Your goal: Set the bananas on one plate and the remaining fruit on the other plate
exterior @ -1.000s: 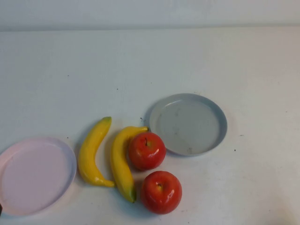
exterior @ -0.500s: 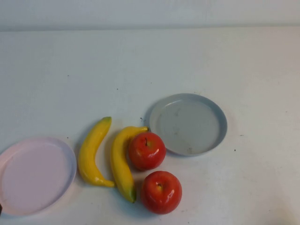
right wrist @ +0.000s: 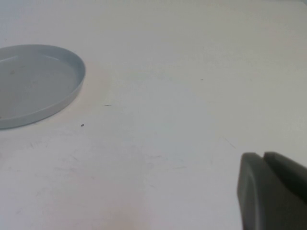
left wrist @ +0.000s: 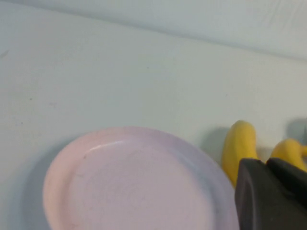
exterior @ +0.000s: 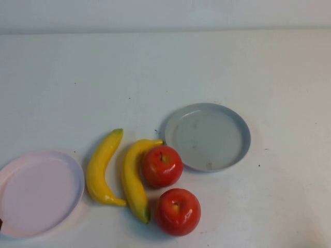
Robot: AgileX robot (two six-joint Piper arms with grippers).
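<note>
Two yellow bananas lie side by side on the white table. One red apple touches the right banana, and a second apple sits just in front of it. The grey-blue plate is empty to the right of them. The pale pink plate is empty at the near left. My left gripper is shut and empty, well above the near edge of the pink plate, with both bananas beyond it. My right gripper is shut and empty over bare table, apart from the grey-blue plate.
The white table top runs back to a pale wall. Bare table lies behind and to the right of the fruit. Neither arm shows in the high view.
</note>
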